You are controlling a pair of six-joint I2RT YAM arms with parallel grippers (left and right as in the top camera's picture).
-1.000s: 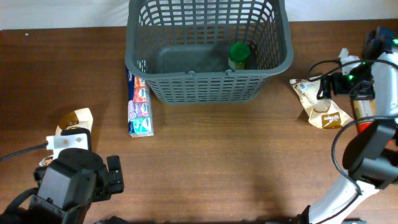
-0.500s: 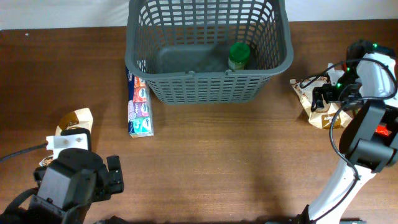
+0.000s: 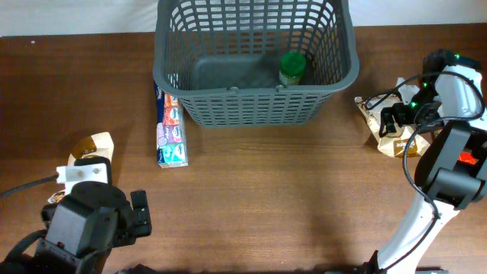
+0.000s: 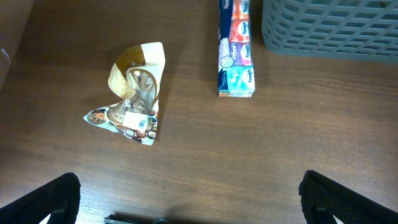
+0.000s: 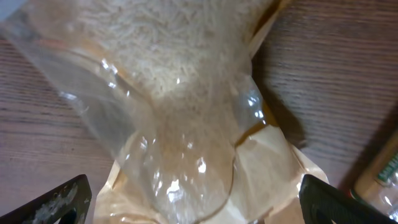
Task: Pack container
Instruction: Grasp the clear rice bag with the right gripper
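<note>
The dark grey basket (image 3: pixel 251 106) stands at the back centre, with a green-lidded jar (image 3: pixel 292 68) inside at the right. My right gripper (image 3: pixel 393 120) is low over a clear and tan bag of rice (image 3: pixel 374 113) right of the basket. In the right wrist view the rice bag (image 5: pixel 186 93) fills the frame and the open gripper (image 5: pixel 199 205) straddles it, its fingertips (image 5: pixel 65 202) apart from it. My left gripper (image 4: pixel 193 205) is open and empty over bare table, near a tan snack bag (image 4: pixel 134 93).
A long multi-coloured pack (image 3: pixel 170 125) lies against the basket's left front corner, also in the left wrist view (image 4: pixel 236 46). The tan snack bag (image 3: pixel 91 146) lies at the left. The left arm (image 3: pixel 84 224) fills the front left. A tan-labelled item (image 5: pixel 380 174) lies beside the rice bag.
My right gripper has moved left and down over the rice bag, then held nearly still. The left arm and the other items have not moved.
</note>
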